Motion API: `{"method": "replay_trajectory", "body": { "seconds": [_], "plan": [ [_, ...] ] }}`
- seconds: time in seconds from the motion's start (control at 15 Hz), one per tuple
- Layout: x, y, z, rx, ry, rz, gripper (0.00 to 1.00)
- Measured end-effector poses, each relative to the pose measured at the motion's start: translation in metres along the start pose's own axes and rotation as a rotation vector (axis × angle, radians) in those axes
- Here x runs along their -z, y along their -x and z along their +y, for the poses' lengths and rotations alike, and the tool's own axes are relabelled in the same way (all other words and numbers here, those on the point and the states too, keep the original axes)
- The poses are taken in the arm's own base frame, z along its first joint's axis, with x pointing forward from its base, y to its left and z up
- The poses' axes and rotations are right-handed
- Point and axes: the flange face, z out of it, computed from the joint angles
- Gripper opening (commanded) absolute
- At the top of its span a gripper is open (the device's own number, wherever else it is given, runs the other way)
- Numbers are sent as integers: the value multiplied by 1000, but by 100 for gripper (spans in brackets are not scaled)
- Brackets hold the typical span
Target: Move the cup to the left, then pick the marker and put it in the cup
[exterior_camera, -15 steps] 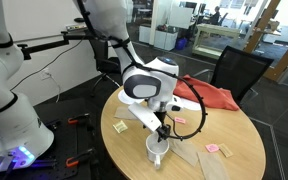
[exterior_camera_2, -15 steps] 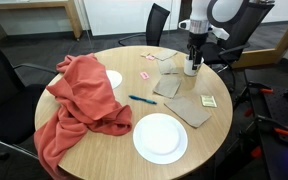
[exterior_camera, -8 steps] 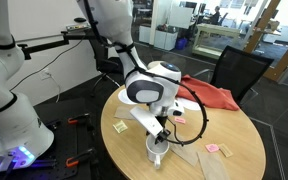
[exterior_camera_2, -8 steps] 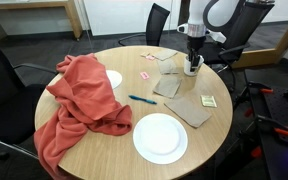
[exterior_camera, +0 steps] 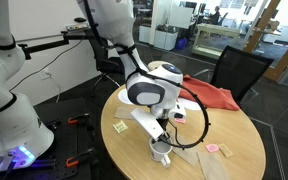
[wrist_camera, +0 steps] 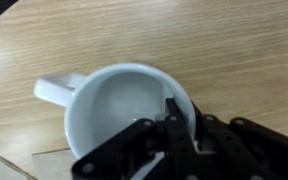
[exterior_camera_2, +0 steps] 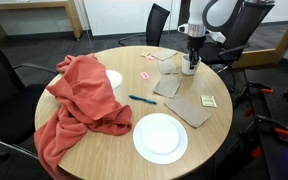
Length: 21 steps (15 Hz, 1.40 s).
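Nearest in an exterior view, on the round wooden surface [exterior_camera_2: 114, 160]: a flat white round plate [exterior_camera_2: 160, 138], just beside a crumpled red cloth [exterior_camera_2: 79, 100]. Farther in, a thin blue marker [exterior_camera_2: 141, 99], lying flat, well apart from the small white cup [exterior_camera_2: 190, 70]. Toward the far edge, that cup, upright near flat brown cardboard pieces [exterior_camera_2: 168, 86]. In the wrist view, the black gripper [wrist_camera: 180, 125], closed on the cup's rim, one finger inside the wall, one outside, handle pointing left.

Marker [exterior_camera_2: 141, 99] lies in open; red cloth [exterior_camera_2: 82, 98] near.
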Motion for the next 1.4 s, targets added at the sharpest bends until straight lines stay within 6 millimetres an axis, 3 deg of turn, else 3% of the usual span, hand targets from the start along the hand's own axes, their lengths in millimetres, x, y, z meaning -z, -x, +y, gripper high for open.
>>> {"method": "replay_trajectory", "body": {
  "seconds": [0.53, 1.4],
  "plan": [
    [4, -8, -10, -38, -1, 11, 3],
    [58, -78, -96, -17, 47, 116, 3]
  ]
}}
